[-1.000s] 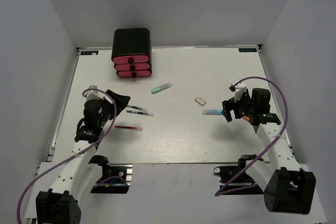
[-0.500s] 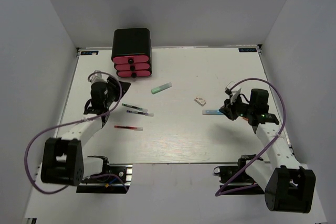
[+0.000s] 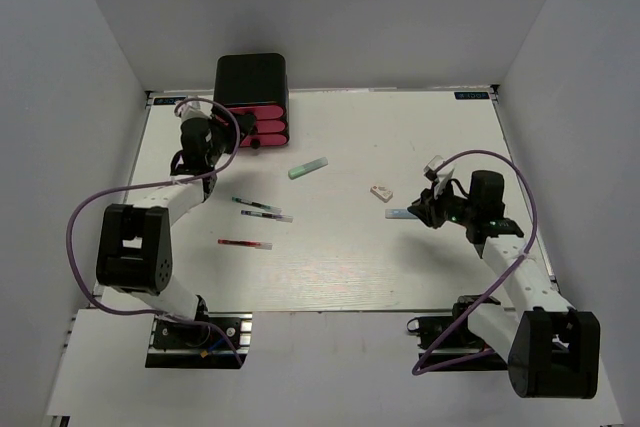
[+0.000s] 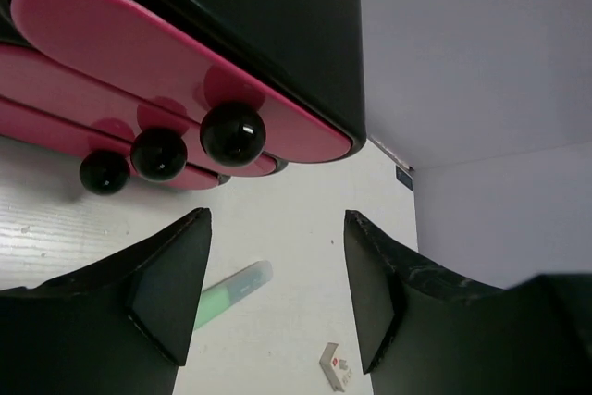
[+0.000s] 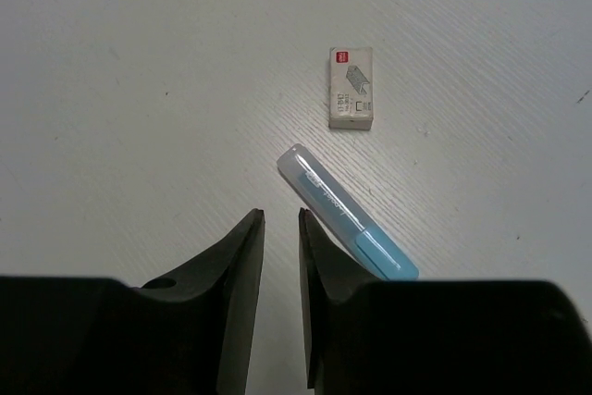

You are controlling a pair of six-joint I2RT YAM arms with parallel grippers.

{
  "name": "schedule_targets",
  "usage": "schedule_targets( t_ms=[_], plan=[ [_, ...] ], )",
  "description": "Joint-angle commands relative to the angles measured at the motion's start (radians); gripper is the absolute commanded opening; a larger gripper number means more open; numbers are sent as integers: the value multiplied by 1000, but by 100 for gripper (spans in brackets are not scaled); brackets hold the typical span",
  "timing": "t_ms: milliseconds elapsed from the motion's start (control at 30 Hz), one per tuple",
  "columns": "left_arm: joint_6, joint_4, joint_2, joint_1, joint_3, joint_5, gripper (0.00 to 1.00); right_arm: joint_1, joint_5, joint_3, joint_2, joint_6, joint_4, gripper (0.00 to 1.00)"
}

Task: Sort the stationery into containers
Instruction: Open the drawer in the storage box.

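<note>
Here, left gripper (image 4: 277, 221) gapes empty; right gripper (image 5: 280, 219) barely parted, empty; cabinet (image 4: 277, 25) cut off.

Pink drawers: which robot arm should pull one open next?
Probably the left. The left gripper is open right in front of the black knobs on the pink drawers, while the right gripper is far across the table beside the light-blue bar.

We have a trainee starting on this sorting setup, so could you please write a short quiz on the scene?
1. True or false: the left gripper is clamped on the top knob.
2. Which item lies nearest the right gripper? A red pen; B blue bar; C green bar.
3. How many pink drawers does the black cabinet hold?
Key: 1 false, open; 2 B; 3 three.
</note>
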Motion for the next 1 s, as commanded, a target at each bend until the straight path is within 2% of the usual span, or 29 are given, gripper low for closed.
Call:
schedule_targets(
  t_ms=[0, 67, 567, 667, 800, 967],
  plan=[
    [39, 16, 31, 6, 64, 12, 69, 7, -19, 4, 20, 30, 66, 28],
    [39, 6, 51, 6, 90, 12, 66, 10, -16, 14, 26, 32, 65, 28],
    [98, -56, 161, 24, 197, -19, 66, 8, -6, 41, 74, 12, 66, 28],
    [98, -56, 187, 33, 217, -19, 62, 7, -7, 40, 80, 10, 68, 28],
    [98, -56, 210, 33, 240, -19, 54, 8, -8, 40, 85, 7, 65, 28],
    [98, -43, 219, 33, 228, -9, 33, 7, -7, 47, 91, -4, 65, 27]
  ],
)
